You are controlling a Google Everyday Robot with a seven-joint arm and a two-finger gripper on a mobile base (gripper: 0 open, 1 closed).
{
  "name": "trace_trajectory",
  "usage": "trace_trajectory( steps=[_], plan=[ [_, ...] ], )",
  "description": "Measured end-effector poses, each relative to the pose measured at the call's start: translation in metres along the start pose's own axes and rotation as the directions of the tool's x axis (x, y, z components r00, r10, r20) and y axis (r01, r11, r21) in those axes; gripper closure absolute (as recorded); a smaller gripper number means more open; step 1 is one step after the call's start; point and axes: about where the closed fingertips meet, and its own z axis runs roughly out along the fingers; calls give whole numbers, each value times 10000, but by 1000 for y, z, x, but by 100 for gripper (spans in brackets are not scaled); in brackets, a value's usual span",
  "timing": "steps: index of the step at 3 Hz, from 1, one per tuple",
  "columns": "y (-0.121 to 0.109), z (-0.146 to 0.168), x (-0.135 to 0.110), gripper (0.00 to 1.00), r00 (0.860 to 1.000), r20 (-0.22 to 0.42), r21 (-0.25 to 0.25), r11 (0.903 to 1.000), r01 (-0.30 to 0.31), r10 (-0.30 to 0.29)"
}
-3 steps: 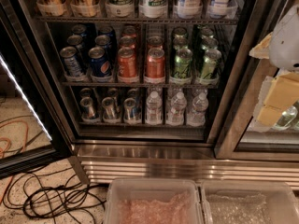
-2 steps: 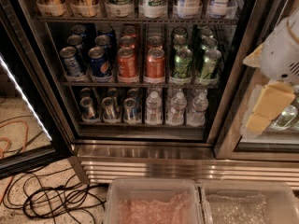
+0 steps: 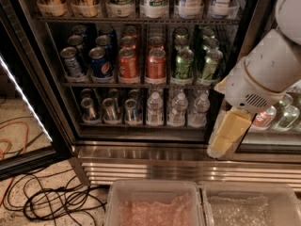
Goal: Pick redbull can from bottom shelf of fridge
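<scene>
Camera view: the hand [image 3: 220, 149] hangs at four o'clock, outside the fridge [image 3: 141, 166]; I cannot tell how wide it stands. The nearest redbull can [image 3: 132, 110] sits at its nine o'clock on the bottom shelf [image 3: 141, 125], with gaps to its neighbours. Reaching in risks clipping the water bottles [image 3: 177, 109] or toppling the wrong can.

redbull can [image 3: 110, 109]: slim, upright, seemingly silver | bottom shelf [image 3: 141, 125], left | hand [image 3: 220, 149]: far right

1. The redbull can [image 3: 110, 109] is silver and blue; the bottom shelf [image 3: 141, 125] is dark wire.
2. The fridge [image 3: 155, 160] has a steel, ribbed base.
3. The rack above holds blue cans [image 3: 100, 62], orange cans [image 3: 127, 64] and green cans [image 3: 183, 64].
4. The gripper [image 3: 221, 147], pale yellow, hangs at the fridge's right under the white arm [image 3: 268, 69].
</scene>
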Motion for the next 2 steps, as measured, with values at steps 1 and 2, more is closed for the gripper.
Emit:
trace_trajectory(
  steps=[1,2],
  plan=[
    [2,-2,-1,0,9999,7,68,9999,155,-155],
    [25,14,-15,0,9909,94,385,9902,1341,-1345]
  ],
)
